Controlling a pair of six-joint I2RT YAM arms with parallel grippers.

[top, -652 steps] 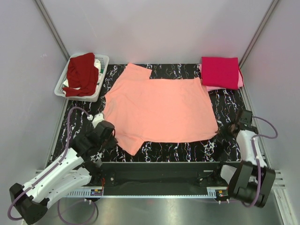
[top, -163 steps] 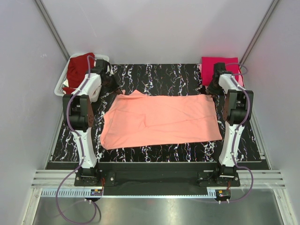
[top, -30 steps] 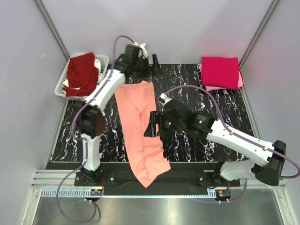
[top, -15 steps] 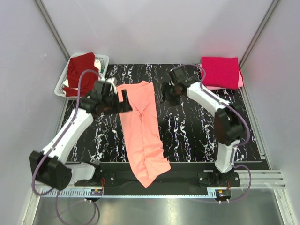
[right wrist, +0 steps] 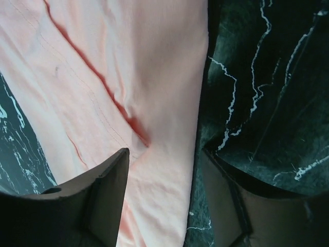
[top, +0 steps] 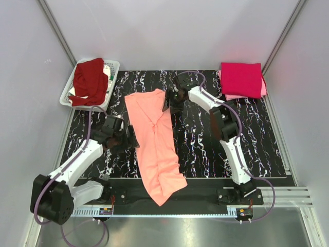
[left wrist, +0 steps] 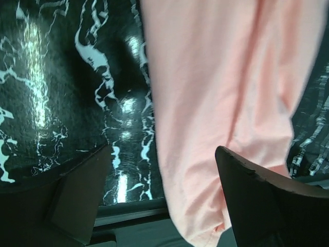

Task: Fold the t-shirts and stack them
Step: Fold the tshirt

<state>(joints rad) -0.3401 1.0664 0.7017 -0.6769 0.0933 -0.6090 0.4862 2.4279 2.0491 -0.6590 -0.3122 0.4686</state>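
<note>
The salmon-peach t-shirt (top: pixel 154 144) lies on the black table (top: pixel 205 149) with white swirls. It is folded into one long strip. The strip runs from near me to far away. Its near end goes past the near edge of the table.

My left hand (top: pixel 128 140) is close to me, right at the left side of the strip, about halfway along it. Its two fingers are spread wide apart. In my left wrist camera one finger (left wrist: pixel 77 200) is over the dark table and the other finger (left wrist: pixel 267 200) is over the shirt. The edge of the shirt runs between them. I am not pinching anything with this hand. I cannot tell if the fingers touch the cloth.

Farther away, my right hand (top: pixel 172 100) is at the far right corner of the strip. Its fingers are spread too. In my right wrist camera one finger (right wrist: pixel 103 200) is over the shirt, and the shirt's edge lies in the gap. The cloth there has a few small wrinkles.

At the far left corner sits a white basket (top: pixel 115 69) with a dark red t-shirt (top: pixel 88 81) heaped in it. At the far right corner a bright crimson t-shirt (top: pixel 241 78) lies folded on top of a light pink t-shirt (top: pixel 232 96).
</note>
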